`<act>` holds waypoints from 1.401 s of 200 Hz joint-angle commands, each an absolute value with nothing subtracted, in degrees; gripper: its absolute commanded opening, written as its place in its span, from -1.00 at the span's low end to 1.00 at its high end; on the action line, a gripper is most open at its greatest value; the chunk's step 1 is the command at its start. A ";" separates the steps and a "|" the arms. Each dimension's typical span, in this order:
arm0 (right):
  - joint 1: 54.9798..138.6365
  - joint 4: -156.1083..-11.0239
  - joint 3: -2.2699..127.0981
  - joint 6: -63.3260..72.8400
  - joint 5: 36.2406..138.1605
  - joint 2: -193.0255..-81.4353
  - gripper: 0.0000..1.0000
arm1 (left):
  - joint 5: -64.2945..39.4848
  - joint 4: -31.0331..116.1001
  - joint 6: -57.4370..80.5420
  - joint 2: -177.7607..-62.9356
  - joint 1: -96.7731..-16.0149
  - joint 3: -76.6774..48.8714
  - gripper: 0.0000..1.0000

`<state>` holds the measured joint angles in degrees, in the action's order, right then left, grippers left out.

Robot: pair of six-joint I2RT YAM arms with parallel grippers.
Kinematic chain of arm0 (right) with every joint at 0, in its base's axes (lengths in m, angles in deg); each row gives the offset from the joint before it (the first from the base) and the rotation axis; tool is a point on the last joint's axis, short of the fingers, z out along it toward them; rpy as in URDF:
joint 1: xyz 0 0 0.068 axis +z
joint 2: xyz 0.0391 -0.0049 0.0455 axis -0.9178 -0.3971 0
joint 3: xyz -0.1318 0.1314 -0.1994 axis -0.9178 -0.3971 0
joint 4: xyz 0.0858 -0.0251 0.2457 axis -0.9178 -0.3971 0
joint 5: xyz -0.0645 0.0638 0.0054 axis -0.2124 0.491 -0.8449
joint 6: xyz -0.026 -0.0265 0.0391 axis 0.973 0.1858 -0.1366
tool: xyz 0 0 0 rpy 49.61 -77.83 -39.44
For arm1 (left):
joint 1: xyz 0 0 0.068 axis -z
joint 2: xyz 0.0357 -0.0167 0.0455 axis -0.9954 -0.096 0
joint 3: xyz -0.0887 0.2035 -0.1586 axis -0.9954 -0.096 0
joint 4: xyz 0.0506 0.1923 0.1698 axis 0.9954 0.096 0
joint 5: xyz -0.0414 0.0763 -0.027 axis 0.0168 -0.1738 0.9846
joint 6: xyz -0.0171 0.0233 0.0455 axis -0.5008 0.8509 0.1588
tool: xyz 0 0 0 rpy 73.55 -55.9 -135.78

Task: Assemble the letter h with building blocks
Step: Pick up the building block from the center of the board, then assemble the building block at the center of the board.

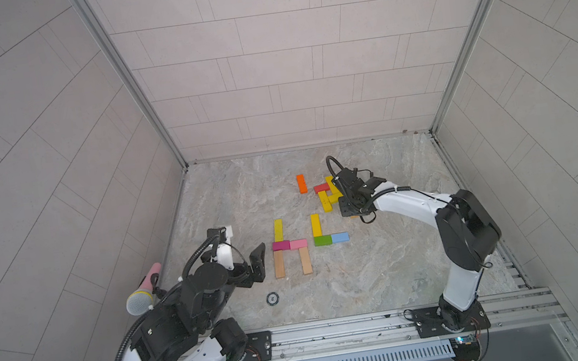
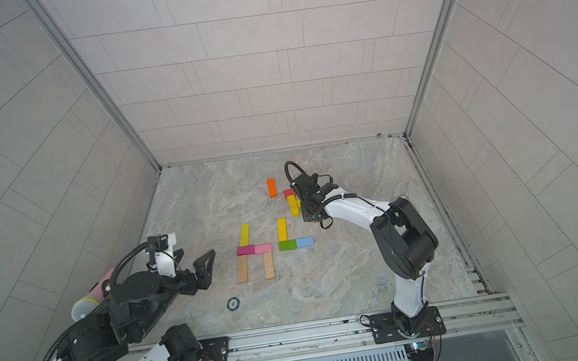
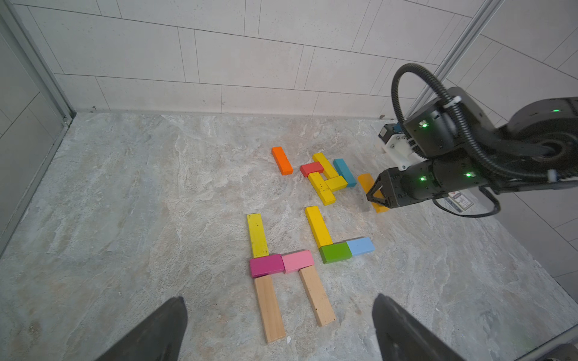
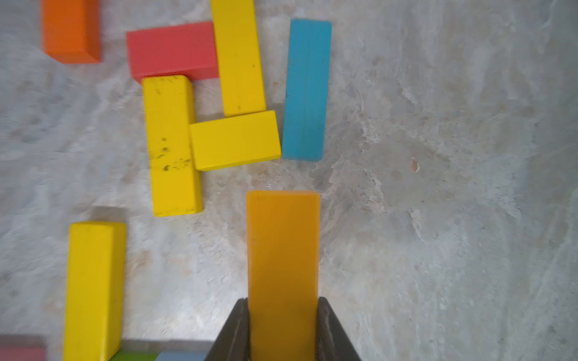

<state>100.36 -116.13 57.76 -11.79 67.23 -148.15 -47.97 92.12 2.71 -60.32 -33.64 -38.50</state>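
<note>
My right gripper is shut on one end of a long amber building block, which sits between its jaws just above the floor, beside a loose cluster. That cluster holds three yellow blocks, a red block, a teal block and an orange block. Nearer the front lies an h shape: a yellow bar, a magenta block, a pink block and two plain wood bars. Beside it lie a yellow bar, a green block and a light blue block. My left gripper hangs open and empty, left of the wood bars.
A microphone with a pink handle is fixed by the left arm. A small round disc lies on the marble floor near the front. Tiled walls close in three sides, and a metal rail runs along the front edge.
</note>
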 commanded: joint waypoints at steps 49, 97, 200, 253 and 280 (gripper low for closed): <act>121.65 -122.12 45.16 -28.80 65.06 -132.83 -0.57 | -48.10 91.37 2.58 -57.07 -34.03 -38.83 1.00; 133.31 -119.83 42.22 -36.28 63.77 -134.17 -0.57 | -49.05 91.36 2.08 -54.88 -34.04 -38.95 1.00; 137.30 -114.64 44.74 -41.25 63.86 -144.88 -0.58 | -50.72 91.54 1.70 -51.81 -34.04 -38.97 1.00; 134.40 -112.75 46.68 -39.65 65.08 -148.26 -0.58 | -50.74 91.44 1.72 -51.33 -34.02 -39.11 1.00; 133.01 -111.59 46.95 -39.90 65.53 -149.60 -0.59 | -50.32 91.37 1.88 -51.60 -34.04 -39.10 1.00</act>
